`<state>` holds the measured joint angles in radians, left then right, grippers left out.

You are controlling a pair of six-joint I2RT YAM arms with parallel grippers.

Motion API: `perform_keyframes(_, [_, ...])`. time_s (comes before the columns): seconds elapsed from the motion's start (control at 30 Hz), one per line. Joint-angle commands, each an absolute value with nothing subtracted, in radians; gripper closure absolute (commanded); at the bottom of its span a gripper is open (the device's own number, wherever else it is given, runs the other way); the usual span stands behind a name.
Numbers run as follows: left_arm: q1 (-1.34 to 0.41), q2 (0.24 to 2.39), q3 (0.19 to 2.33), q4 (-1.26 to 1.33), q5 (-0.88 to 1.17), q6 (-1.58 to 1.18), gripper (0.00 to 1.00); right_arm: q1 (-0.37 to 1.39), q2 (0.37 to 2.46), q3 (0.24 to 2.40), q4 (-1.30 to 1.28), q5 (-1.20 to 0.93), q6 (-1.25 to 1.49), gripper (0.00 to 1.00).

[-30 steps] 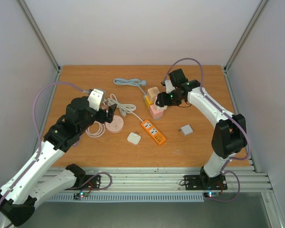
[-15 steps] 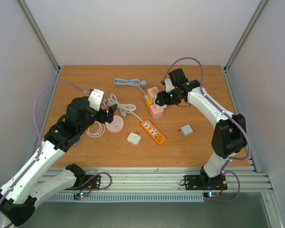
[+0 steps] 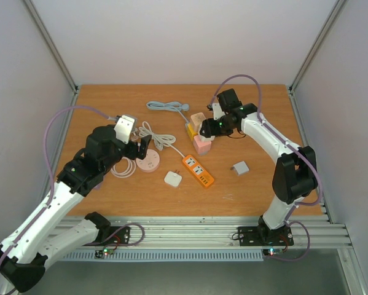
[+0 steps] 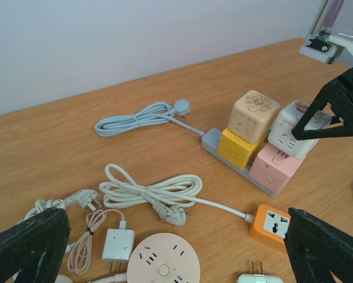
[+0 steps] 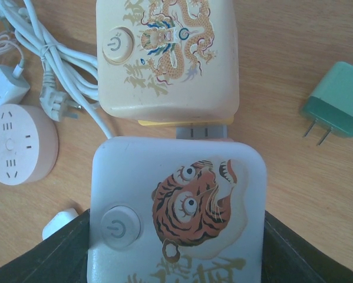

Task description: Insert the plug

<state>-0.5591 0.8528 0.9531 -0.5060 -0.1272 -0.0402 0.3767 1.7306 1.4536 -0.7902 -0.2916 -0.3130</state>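
The white tiger cube (image 5: 176, 218), an adapter block with a round power button on its top face, sits clamped between the jaws of the right gripper (image 3: 209, 129), which stand about half apart against its two sides. It hangs at the far middle of the desk (image 3: 257, 184), directly above and touching the pink cube (image 4: 275, 168) at the near end of the grey strip (image 4: 214, 140). Just beside it on that strip a beige dragon cube (image 4: 256, 111) is stacked on a yellow cube (image 4: 240, 147). The coming move probably turns on the vertical line, the cube's underside going straight down into the pink cube's top face. The right arm alone is placed for it. The left gripper (image 3: 140, 146) is well apart to the left, jaws spread wide and holding nothing, above a round pink socket (image 4: 163, 259). The right wrist view shows only the tiger face squarely from above and hides the pink cube altogether, so alignment cannot be read there. The left wrist view gives the side, where the white cube looks slightly tilted on the pink one. The prongs are hidden in every view, so whether they are seated cannot be told
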Motion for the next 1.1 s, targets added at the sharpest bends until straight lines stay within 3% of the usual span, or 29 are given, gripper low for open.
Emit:
perform_keyframes(0.0, [-0.554, 0.861, 0.943, -0.459, -0.121, -0.027, 0.01, 0.385, 1.762, 1.435, -0.799, -0.261, -0.323, 0.63])
perform_keyframes(0.6, [-0.554, 0.859, 0.943, -0.463, -0.120, -0.025, 0.01, 0.388, 1.865, 1.491, -0.954, -0.290, -0.347, 0.63])
perform_keyframes(1.07, [-0.554, 0.860, 0.943, -0.464, -0.121, -0.026, 0.01, 0.454, 1.936, 1.450, -0.947, -0.064, -0.350, 0.66])
